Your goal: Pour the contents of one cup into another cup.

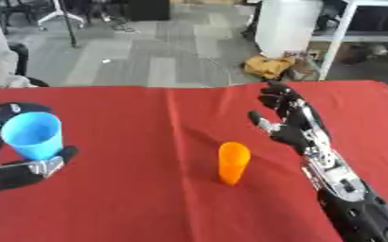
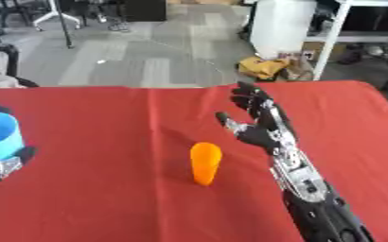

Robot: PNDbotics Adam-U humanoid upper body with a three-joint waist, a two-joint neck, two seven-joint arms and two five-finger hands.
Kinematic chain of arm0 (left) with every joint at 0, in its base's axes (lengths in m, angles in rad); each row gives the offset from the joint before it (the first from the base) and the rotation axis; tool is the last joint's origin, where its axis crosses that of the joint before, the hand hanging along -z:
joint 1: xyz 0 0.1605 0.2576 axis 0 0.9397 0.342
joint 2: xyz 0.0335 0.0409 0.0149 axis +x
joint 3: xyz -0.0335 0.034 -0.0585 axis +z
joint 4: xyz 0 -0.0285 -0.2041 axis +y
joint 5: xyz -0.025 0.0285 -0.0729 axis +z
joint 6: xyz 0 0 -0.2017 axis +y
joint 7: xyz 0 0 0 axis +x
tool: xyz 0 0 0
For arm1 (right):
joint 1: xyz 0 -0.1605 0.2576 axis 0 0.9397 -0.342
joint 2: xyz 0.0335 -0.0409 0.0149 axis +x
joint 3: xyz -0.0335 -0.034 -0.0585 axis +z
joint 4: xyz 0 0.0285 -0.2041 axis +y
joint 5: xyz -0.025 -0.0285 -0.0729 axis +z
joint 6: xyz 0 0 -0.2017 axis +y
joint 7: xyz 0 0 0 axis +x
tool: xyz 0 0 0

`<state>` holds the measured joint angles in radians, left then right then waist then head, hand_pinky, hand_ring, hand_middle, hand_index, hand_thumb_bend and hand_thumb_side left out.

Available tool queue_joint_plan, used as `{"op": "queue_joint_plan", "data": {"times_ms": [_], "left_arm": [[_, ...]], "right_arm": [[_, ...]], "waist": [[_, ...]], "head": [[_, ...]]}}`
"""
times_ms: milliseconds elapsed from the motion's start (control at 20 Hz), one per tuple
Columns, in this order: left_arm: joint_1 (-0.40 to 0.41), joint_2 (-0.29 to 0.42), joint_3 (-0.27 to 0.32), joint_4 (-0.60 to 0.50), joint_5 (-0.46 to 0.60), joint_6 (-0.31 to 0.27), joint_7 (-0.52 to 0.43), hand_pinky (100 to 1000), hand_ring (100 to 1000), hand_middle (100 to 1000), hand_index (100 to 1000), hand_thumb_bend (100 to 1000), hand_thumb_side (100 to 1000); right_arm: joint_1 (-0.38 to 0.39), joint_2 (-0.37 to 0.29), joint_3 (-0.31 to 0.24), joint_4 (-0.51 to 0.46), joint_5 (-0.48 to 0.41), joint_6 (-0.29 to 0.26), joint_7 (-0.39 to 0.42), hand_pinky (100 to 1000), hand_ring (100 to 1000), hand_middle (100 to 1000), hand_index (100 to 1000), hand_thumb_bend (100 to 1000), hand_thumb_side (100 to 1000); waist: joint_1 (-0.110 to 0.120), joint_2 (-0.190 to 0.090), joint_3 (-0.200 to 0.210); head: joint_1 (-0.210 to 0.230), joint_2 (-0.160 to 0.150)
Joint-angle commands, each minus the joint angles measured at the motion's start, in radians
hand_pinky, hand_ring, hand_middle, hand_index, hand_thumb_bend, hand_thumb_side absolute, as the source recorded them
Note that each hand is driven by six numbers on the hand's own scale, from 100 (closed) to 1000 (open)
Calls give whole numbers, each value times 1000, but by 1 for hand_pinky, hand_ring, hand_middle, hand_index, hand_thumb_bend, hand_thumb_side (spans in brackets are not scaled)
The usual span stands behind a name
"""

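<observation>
Orange is your target: the orange cup (image 1: 233, 163) stands near the middle of the red tabletop (image 1: 147, 208), its long axis close to upright, narrower at the base. Your right robot hand (image 1: 286, 124) hovers just right of it and slightly farther away, fingers spread wide and holding nothing, so the cup lies to its left and nearer. Your left robot hand (image 1: 22, 166) is well apart at the left edge, curled round the blue cup (image 1: 33, 134), which it holds upright. The right hand is clearly the nearer one for the orange cup.
</observation>
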<state>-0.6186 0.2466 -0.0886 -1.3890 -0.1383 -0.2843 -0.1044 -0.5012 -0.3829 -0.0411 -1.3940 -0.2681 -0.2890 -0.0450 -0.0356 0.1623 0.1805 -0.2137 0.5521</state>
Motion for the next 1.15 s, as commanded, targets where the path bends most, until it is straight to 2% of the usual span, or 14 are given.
{"op": "queue_joint_plan", "data": {"times_ms": [50, 150, 250, 300, 350, 400, 450, 500, 550, 600, 700, 800, 1000, 1150], "left_arm": [[-56, -21, -6, 107, 84, -6, -28, 340, 311, 409, 640, 585, 100], [-95, -40, -8, 192, 114, -18, -36, 355, 323, 421, 641, 578, 100], [-134, -54, -8, 265, 116, -36, -32, 373, 340, 438, 646, 624, 100], [-151, -56, -9, 295, 104, -47, -28, 394, 373, 469, 658, 710, 100], [-167, -57, -10, 324, 76, -60, -22, 401, 384, 479, 664, 738, 100], [-178, -59, -11, 348, 47, -73, -16, 445, 452, 531, 698, 885, 100], [-185, -59, -13, 368, 14, -87, -13, 485, 502, 585, 727, 981, 100], [-188, -58, -14, 380, -22, -101, -11, 548, 573, 661, 749, 1000, 100], [-188, -57, -14, 385, -59, -115, -7, 559, 584, 673, 767, 1000, 100], [-187, -58, -12, 386, -87, -128, -1, 612, 641, 737, 801, 1000, 130], [-181, -53, -5, 371, -118, -155, 14, 649, 686, 781, 830, 1000, 198], [-173, -41, 3, 337, -130, -173, 37, 649, 686, 784, 834, 1000, 190], [-136, -6, 18, 204, -71, -175, 70, 636, 672, 763, 829, 1000, 113], [-90, 40, 46, 79, 9, -139, 84, 623, 661, 754, 820, 1000, 180]], "right_arm": [[-13, -29, -38, -87, -21, -3, -41, 896, 800, 748, 874, 508, 100], [-11, -24, -53, -129, -15, -5, -63, 898, 802, 748, 875, 507, 100], [-9, -15, -66, -170, -7, -5, -83, 899, 802, 745, 875, 500, 100], [-7, -11, -70, -189, -2, -4, -92, 900, 803, 744, 875, 497, 100], [-5, -7, -74, -208, 4, -3, -98, 900, 804, 743, 875, 497, 100], [-2, -3, -76, -223, 8, -1, -103, 900, 803, 741, 875, 497, 100], [1, -1, -77, -233, 12, 1, -107, 900, 801, 739, 875, 496, 100], [4, 2, -79, -240, 15, 4, -111, 899, 799, 736, 874, 479, 100], [8, 4, -81, -243, 16, 7, -114, 899, 798, 734, 874, 497, 100], [10, 5, -82, -244, 16, 10, -117, 899, 796, 731, 874, 497, 100], [16, 8, -84, -242, 18, 13, -119, 898, 795, 726, 874, 498, 100], [19, 10, -85, -238, 19, 15, -119, 897, 792, 724, 873, 499, 100], [24, 7, -82, -234, 16, 16, -114, 890, 788, 722, 873, 501, 100], [29, 4, -77, -231, 14, 18, -104, 871, 780, 722, 872, 502, 100]], "waist": [[-2, -18, -10], [-5, -16, -20], [-7, -14, -30], [-8, -12, -34], [-8, -11, -39], [-7, -11, -43], [-7, -10, -46], [-7, -10, -48], [-7, -9, -49], [-7, -9, -49], [-5, -9, -47], [-2, -9, -45], [3, -10, -36], [7, -11, -25]], "head": [[13, -1], [20, -1], [27, -1], [29, -2], [32, -2], [34, -2], [36, -2], [36, -3], [36, -3], [37, -4], [37, -4], [36, -5], [31, -6], [25, -6]]}}
